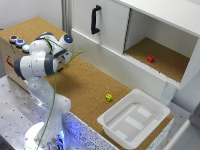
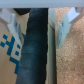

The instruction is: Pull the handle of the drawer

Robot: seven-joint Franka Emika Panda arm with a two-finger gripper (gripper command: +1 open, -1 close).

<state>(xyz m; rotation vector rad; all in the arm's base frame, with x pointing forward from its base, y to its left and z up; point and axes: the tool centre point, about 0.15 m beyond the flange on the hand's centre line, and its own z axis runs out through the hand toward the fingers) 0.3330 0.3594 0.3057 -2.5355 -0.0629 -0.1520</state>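
Looking across the exterior view, we find the black handle (image 1: 95, 19) upright on the white door, up and rightward from our gripper (image 1: 64, 56), whose fingers (image 2: 63, 27) stand spread, empty.

From my station the arm (image 1: 42, 75) is a run of rounded white shells with grey bands at the joints, standing on a round white base (image 1: 35, 137) where I can see a blue glow. A thin green cable (image 1: 52, 95) trails along its links from the upper joint toward the base, and the dark end cap near the wrist carries a small blue light (image 1: 68, 38). On my wrist feed the fingers (image 2: 62, 30) look pale and translucent, blurred at this range.
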